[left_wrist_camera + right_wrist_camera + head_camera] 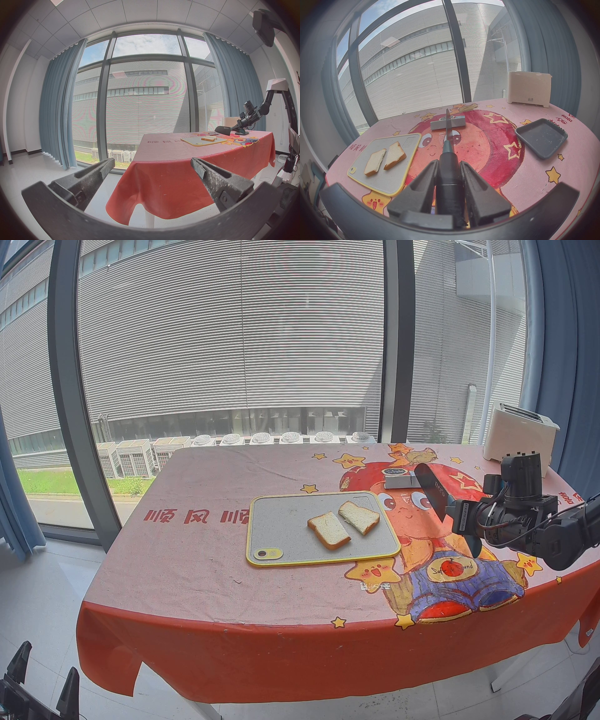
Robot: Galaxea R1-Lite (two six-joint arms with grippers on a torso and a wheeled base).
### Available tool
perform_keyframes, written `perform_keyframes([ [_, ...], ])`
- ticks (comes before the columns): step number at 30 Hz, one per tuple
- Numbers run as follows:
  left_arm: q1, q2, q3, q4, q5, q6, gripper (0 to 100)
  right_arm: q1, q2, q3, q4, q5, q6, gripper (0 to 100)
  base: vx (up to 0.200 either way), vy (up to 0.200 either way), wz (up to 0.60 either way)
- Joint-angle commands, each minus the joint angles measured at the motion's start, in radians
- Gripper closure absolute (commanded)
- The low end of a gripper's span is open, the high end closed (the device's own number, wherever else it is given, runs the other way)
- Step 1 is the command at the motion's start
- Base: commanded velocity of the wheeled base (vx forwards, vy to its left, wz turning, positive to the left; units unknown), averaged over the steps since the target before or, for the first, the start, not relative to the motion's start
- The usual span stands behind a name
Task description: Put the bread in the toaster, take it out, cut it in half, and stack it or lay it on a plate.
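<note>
Right gripper [448, 164] clamps knife [432, 489], its handle seemingly mostly hidden.

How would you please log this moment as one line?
bread halves on cutting board | right gripper holds knife | left gripper open

Bare cloth [187, 565] left of and before the board [281, 530], knife [434, 490] hanging just right, rest [400, 479] beyond, toaster [520, 435] far right behind.
</note>
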Motion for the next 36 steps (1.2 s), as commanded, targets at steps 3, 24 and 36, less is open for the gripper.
perform_keyframes([
  [3,0.000,-0.016,0.018,-0.001,0.000,0.000,0,0.006,0.003,-0.005,0.001,0.000,0.010,100,0.000,0.000,0.00],
  [24,0.000,-0.016,0.018,-0.001,0.000,0.000,0,0.017,0.002,-0.027,0.001,0.001,0.011,100,0.000,0.000,0.00],
  [36,0.000,-0.016,0.018,-0.001,0.000,0.000,0,0.009,0.035,-0.050,0.001,0.001,0.014,100,0.000,0.000,0.00],
])
